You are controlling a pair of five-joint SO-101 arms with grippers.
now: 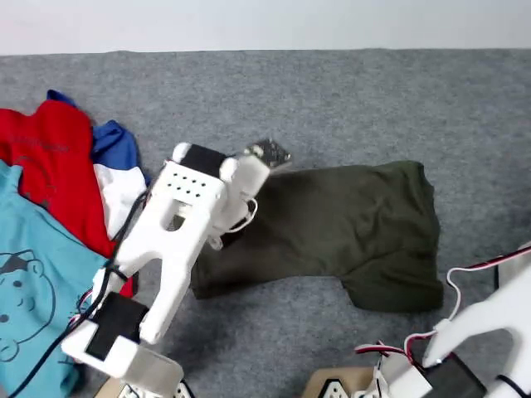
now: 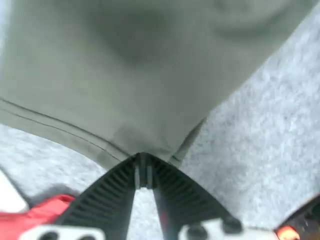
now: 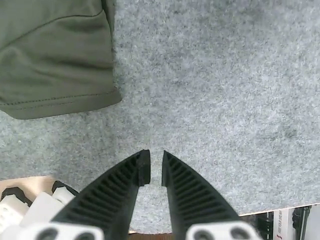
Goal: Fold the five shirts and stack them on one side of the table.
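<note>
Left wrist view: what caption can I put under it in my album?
The left gripper is shut above the hem of the dark green shirt on the grey table.

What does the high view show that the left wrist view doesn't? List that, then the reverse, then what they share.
High view, not left wrist: the teal shirt and blue shirt piled at one side, plus the right arm. Left wrist, not high: the left claw shut above the dark green shirt's hem. Shared: the dark green shirt, the red shirt, the white shirt and the grey table cover.
</note>
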